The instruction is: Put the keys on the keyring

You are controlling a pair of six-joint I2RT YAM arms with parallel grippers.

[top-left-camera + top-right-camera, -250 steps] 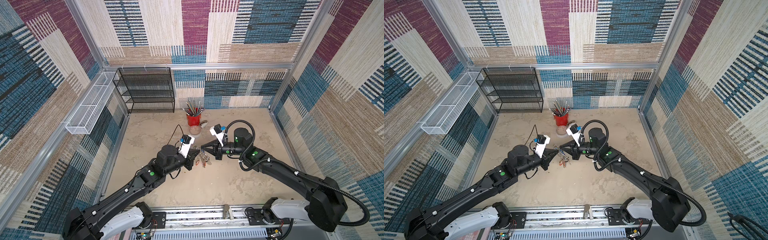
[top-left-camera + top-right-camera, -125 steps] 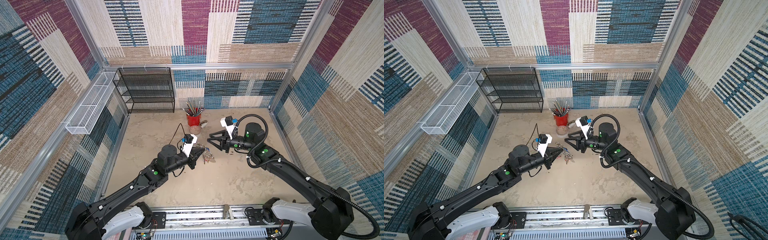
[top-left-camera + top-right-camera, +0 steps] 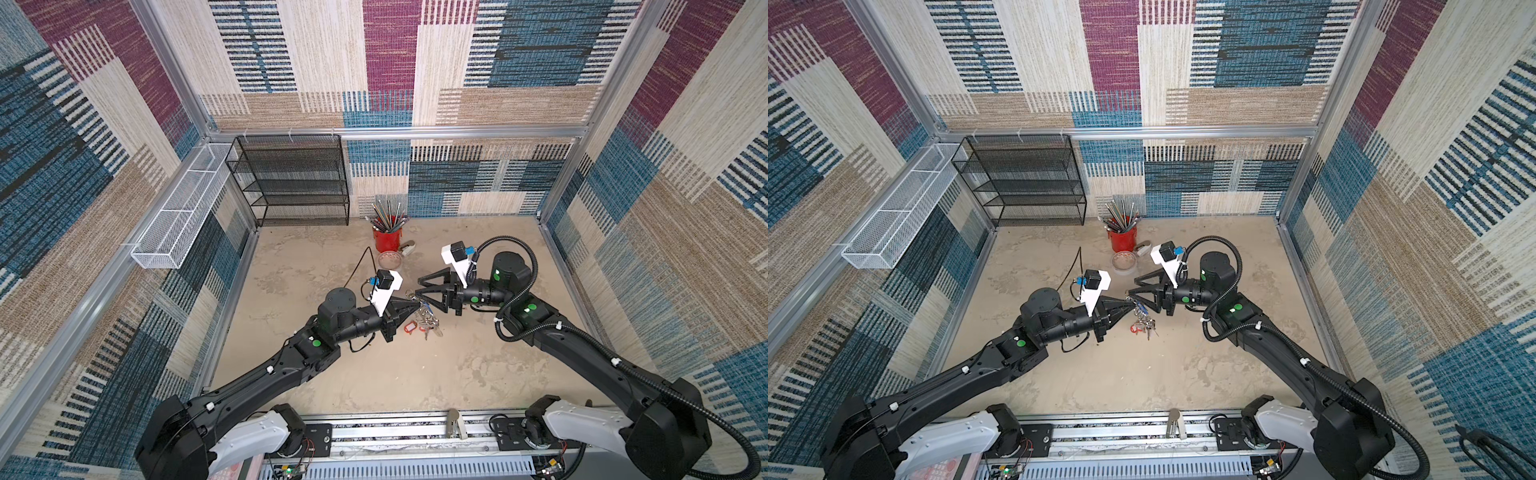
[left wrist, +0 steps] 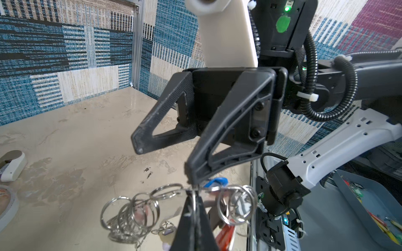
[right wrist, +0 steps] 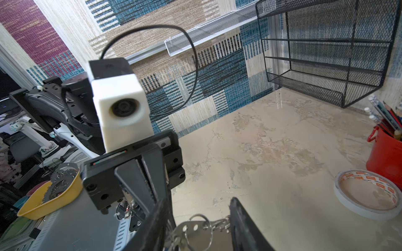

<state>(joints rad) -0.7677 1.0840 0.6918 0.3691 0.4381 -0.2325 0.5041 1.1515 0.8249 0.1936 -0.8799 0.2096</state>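
Observation:
The keyring (image 3: 420, 309) hangs above the table's middle, and my left gripper (image 3: 410, 305) is shut on it. In the left wrist view one of its silver rings (image 4: 134, 208) is pinched at the left gripper (image 4: 193, 195) tips. Keys (image 3: 429, 323) dangle below, with a red tag (image 3: 409, 328) and a blue tag (image 4: 216, 182). My right gripper (image 3: 417, 289) faces the left one, open. Its fingers (image 4: 191, 171) hover right at the rings. The grey plate (image 5: 195, 232) shows between the spread fingers of the right gripper (image 5: 199, 202). In a top view the keys (image 3: 1148, 326) hang likewise.
A red cup of pencils (image 3: 386, 241), a tape roll (image 3: 390, 261) and a small white object (image 3: 407, 248) stand just behind the grippers. A black mesh shelf (image 3: 291, 183) is at the back left. A white wire basket (image 3: 178, 208) hangs on the left wall.
My right gripper has opened, letting go of the keyring, and drawn back a little to the right. My left gripper has carried the keyring slightly right.

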